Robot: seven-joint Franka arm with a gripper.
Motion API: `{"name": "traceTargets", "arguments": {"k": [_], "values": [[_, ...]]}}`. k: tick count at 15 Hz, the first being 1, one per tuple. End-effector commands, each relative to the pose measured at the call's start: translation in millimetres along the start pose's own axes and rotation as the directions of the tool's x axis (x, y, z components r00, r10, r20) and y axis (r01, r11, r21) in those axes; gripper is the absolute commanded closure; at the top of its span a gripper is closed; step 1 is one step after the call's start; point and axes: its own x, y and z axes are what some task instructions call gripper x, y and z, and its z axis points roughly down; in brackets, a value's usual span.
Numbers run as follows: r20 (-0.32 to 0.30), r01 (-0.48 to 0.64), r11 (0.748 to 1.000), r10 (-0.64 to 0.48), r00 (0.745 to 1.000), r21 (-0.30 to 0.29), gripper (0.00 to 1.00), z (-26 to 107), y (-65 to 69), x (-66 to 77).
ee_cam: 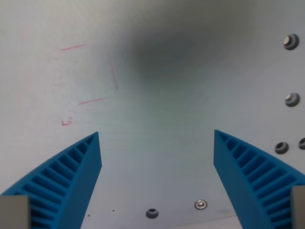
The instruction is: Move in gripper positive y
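My gripper [156, 134] is open, its two blue ribbed fingers [76, 167] reaching up from the bottom corners of the wrist view with a wide gap and nothing between them. Below them lies a pale grey metal table surface [162, 109]. A dark soft shadow [181, 52] falls on the surface above the gap.
Faint red pen marks [95, 71] are drawn on the surface at the wrist view's upper left. Several screws and holes sit along the wrist view's right edge [291, 99] and near the bottom centre [200, 204].
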Motion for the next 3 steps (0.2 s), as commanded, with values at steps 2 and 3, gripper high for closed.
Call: {"name": "traceTargets", "arguments": {"k": [2,3], "values": [[-0.007,0.018,1.0,-0.018,1.0,0.004,0.0,-2.8,19.0,-1.6],[-0.007,0.018,1.0,-0.018,1.0,0.004,0.0,-2.8,24.0,-1.5]]}}
